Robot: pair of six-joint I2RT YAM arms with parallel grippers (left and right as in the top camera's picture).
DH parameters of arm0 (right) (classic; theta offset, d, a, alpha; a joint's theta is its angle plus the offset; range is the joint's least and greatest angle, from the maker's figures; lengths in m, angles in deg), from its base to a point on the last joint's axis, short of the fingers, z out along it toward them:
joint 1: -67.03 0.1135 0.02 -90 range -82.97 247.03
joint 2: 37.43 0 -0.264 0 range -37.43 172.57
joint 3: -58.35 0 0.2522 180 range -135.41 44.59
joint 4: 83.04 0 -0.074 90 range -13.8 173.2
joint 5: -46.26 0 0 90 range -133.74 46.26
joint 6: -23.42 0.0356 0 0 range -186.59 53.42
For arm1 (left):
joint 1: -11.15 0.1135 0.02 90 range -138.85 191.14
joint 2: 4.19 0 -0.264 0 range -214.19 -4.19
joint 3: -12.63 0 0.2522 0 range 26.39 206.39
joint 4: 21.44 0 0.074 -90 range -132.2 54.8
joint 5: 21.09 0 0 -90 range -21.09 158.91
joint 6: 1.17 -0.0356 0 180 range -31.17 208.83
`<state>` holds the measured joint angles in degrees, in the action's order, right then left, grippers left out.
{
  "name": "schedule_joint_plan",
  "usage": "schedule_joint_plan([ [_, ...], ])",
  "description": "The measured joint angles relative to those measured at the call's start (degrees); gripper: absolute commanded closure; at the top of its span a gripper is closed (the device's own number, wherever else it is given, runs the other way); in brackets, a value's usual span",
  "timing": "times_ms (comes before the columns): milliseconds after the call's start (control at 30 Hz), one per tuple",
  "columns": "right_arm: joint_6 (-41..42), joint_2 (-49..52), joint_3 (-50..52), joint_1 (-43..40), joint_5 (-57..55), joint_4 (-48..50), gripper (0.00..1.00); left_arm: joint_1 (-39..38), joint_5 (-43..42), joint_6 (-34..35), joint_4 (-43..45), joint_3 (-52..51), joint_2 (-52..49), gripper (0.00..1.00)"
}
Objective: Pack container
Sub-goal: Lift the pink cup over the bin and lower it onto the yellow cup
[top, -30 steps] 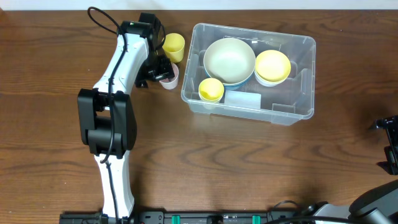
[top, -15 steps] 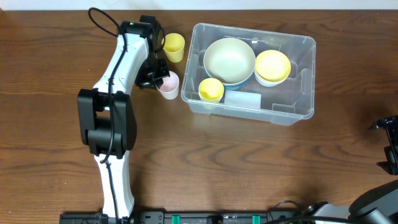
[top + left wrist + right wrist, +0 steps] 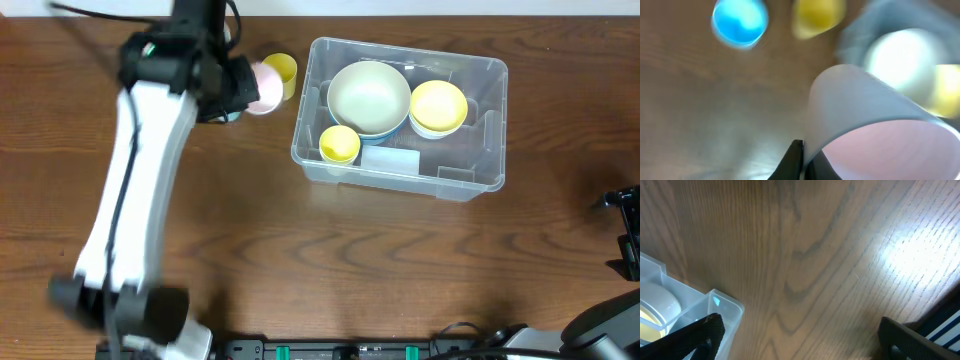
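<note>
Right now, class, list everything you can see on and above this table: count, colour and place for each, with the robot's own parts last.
container: 1, clear, on the table, right of centre
large bowl: 1, cream, in the container, left part
yellow bowl: 1, yellow, in the container, right of the large bowl
small cup: 1, yellow, in the container, near-left corner
rectangular piece: 1, pale, in the container, beside the small cup
yellow cup: 1, yellow, on the table, left of the container
blue cup: 1, blue, on the table near the yellow cup
pink cup: 1, pink, held off the table
table: 1, brown wood
left gripper: 1, dark, shut on the pink cup
right gripper: 1, dark, open, right edge
</note>
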<state>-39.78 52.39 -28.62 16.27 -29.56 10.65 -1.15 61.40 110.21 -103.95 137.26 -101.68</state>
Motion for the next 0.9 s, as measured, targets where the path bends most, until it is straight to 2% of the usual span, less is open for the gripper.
schedule_joint_plan([
  [167,0.0,0.0,0.0,0.0,0.0,0.0,0.01,-9.2,0.6,0.0,2.1,1.0,5.8,0.94],
  [367,0.0,0.0,0.0,0.0,0.0,0.0,0.01,-16.7,3.5,0.0,2.1,1.0,-0.2,0.94],
  [600,0.0,0.0,0.0,0.0,0.0,0.0,0.01,-17.7,4.6,0.7,1.6,0.7,-7.7,0.94],
  [900,0.0,0.0,0.0,0.0,0.0,0.0,0.01,-17.7,4.9,0.9,-0.4,0.7,-11.6,0.94],
])
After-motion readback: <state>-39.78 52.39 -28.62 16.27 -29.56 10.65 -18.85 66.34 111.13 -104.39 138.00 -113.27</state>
